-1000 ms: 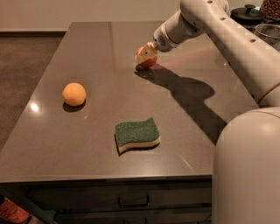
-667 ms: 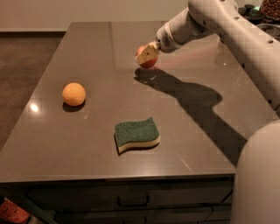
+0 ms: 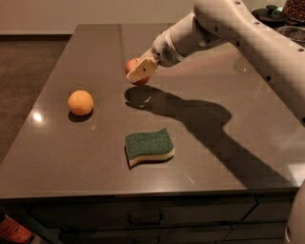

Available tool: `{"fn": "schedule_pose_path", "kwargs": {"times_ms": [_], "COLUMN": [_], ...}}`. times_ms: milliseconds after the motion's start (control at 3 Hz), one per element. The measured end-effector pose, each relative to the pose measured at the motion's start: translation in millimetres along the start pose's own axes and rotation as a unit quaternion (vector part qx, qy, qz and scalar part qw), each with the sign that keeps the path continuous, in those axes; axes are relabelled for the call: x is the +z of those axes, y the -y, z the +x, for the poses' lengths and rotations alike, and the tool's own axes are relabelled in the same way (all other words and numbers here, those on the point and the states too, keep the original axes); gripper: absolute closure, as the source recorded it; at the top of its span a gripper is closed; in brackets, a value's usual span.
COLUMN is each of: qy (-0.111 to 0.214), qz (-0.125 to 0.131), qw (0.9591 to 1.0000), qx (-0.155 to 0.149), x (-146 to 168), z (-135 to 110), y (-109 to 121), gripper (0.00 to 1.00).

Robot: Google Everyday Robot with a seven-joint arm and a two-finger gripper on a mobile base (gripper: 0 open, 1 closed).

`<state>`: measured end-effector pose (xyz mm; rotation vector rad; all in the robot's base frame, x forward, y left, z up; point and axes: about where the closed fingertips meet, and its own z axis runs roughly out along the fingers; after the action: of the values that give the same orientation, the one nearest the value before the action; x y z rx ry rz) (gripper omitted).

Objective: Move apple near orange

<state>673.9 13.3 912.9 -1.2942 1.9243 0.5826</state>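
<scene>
My gripper (image 3: pixel 138 72) is shut on the red-pink apple (image 3: pixel 132 66) and holds it above the dark countertop, near the middle, with its shadow just below. A cream fingertip (image 3: pixel 142 71) covers the apple's front. The orange (image 3: pixel 80 103) rests on the counter to the left and nearer the front, roughly an apple's width or two from the held fruit.
A green and yellow sponge (image 3: pixel 148 147) lies on the countertop (image 3: pixel 57 157) in front of the gripper. My white arm (image 3: pixel 238 28) reaches in from the upper right. A dark pot (image 3: pixel 269 14) stands at the far right corner. Drawers run below the front edge.
The gripper has carried the apple to the left and toward the front, closer to the orange. The orange and the sponge have not moved.
</scene>
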Motion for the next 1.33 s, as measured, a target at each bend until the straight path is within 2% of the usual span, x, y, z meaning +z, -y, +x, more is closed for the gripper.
{"fn": "schedule_pose_path", "kwargs": {"times_ms": [667,1333], "qy": [-0.006,-0.035], "qz": [-0.062,-0.108], "qw": [0.9966,0.9876], "qx": [-0.054,-0.108], "x": [43.4,69.3], "z": [-25.0,-24.5], "y": [-29.4,-53.5], "gripper": [1.0,1.0]}}
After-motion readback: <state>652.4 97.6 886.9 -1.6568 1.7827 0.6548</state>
